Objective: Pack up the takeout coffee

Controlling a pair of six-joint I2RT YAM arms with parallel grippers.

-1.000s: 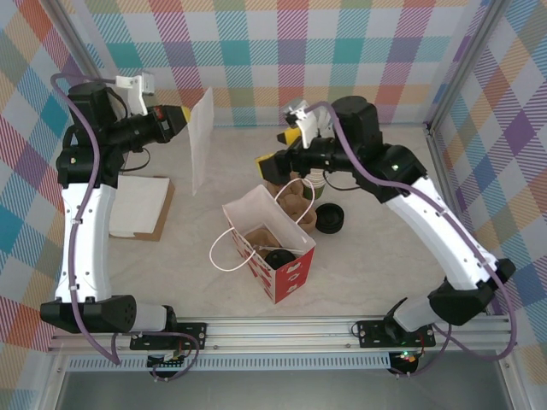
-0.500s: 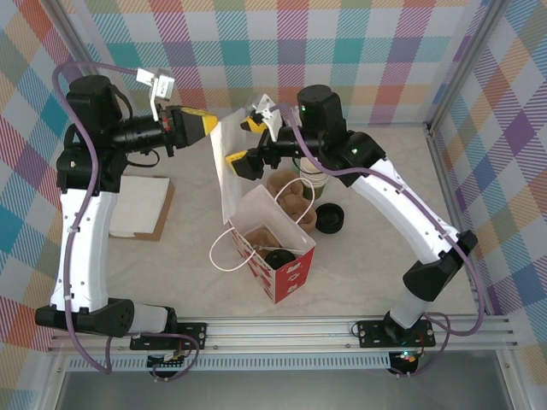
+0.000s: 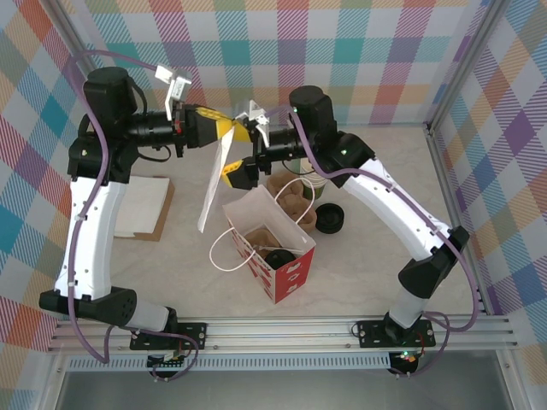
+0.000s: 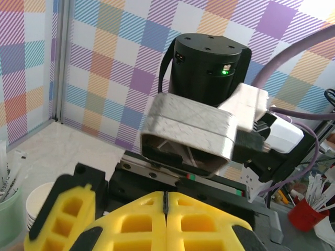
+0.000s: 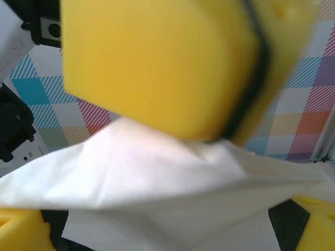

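I've swung my left gripper in toward the middle, and the napkin came with it (it now hangs slanted, lower corner near the bag). My right gripper has crossed leftward to meet it, its spread fingers apparently straddling the napkin's top.

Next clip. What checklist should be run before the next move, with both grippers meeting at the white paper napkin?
1. Left gripper shut on the white paper napkin: ok.
2. Right gripper open: ok.
3. Napkin lying between the right gripper's open fingers: ok, by the right wrist view.
4. Red-and-white paper bag with string handles upright, mouth open: ok.
5. Takeout coffee inside the bag: cannot tell; a black round lid shows inside, with whatever is under it hidden.
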